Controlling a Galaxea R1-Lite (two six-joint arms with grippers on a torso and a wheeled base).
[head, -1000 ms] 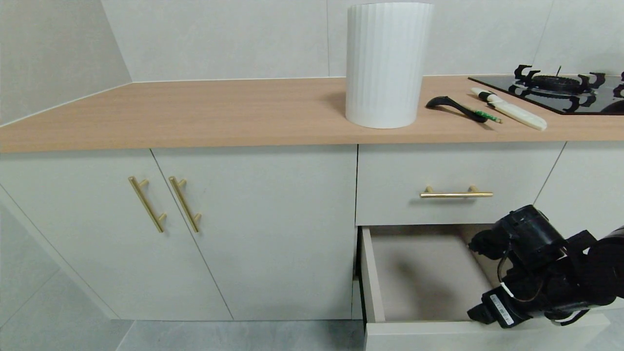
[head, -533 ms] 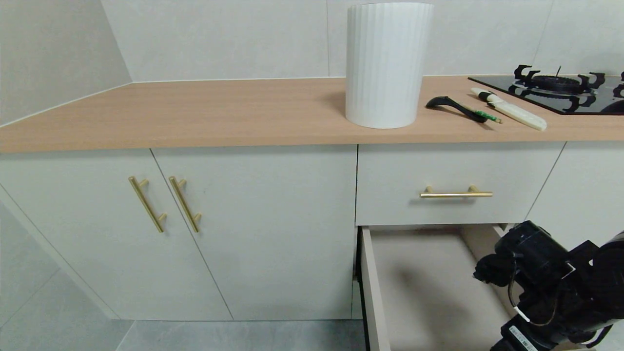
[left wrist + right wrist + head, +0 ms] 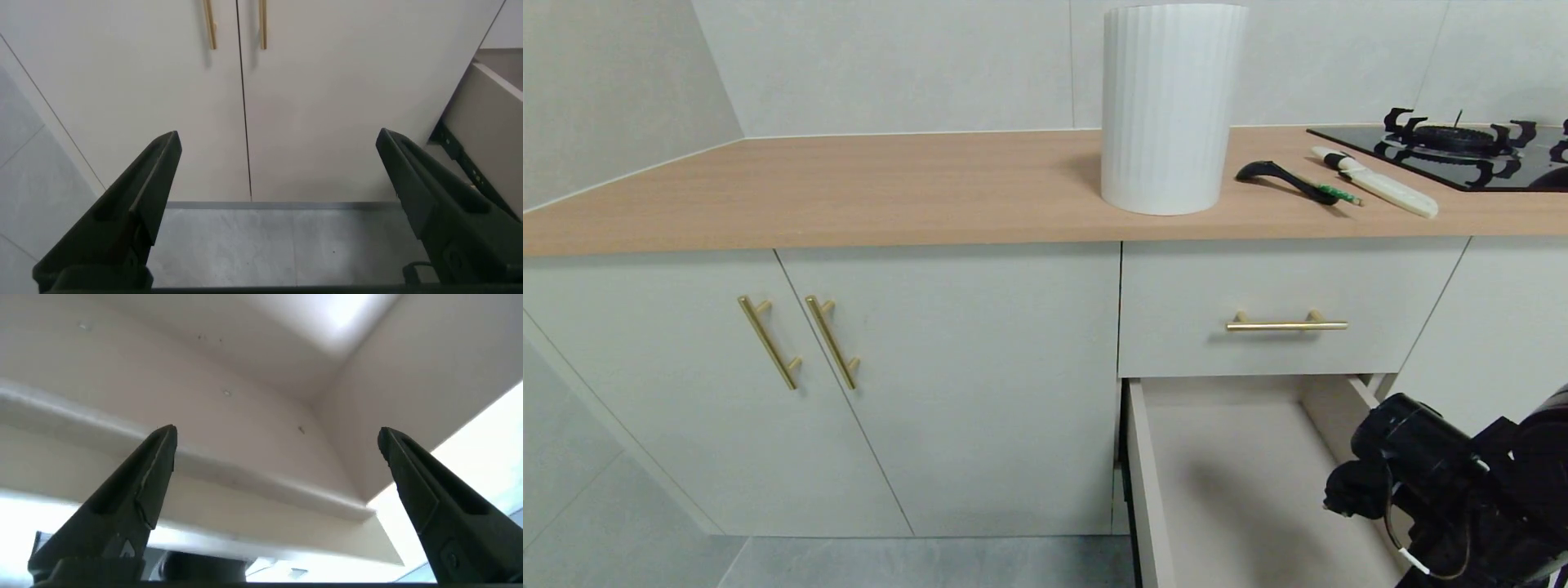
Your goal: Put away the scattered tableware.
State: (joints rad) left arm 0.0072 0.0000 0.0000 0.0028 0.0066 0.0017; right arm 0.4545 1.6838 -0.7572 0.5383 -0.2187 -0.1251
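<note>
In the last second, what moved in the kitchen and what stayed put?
The pale open lower drawer slid farther out toward the robot as the right arm drew back and down. The right claw is open inside it. The tall white ribbed container, black ladle and white knife on the wooden counter stayed put.

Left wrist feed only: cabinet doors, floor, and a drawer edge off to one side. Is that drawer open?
Observer: Yes. The lower drawer is pulled out, under a shut upper drawer.
Operator: Where's the tableware?
Observer: On the counter. A black spoon, chopsticks and a white knife lie between the white canister and the hob.
Operator: Right gripper?
Observer: The right gripper is open and holds nothing, low at the lower drawer's front right.
</note>
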